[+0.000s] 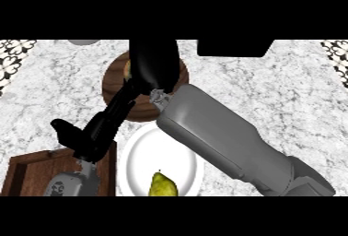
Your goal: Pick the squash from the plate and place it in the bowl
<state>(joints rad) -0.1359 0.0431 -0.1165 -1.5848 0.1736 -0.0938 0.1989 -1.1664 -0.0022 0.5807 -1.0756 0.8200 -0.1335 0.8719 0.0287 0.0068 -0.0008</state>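
A brown wooden bowl (117,94) stands at the counter's upper middle. My right hand (155,62) hangs over the bowl and hides most of its inside. At that hand's left edge a pale yellow sliver (127,69) peeks out over the bowl; I cannot tell what it is. A white plate (146,152) lies nearer to me, partly under my right forearm. At the plate's near edge lies a yellow-green, pear-shaped squash (162,185) with a small stem. My left hand (92,133) is open at the lower left, its fingers stretched up toward the bowl's near rim.
A dark wooden tray (31,173) sits at the lower left under my left forearm. A black block (231,48) stands at the counter's far edge, and a grey round thing (83,42) shows at the top left. Patterned tiles (14,57) flank the marble.
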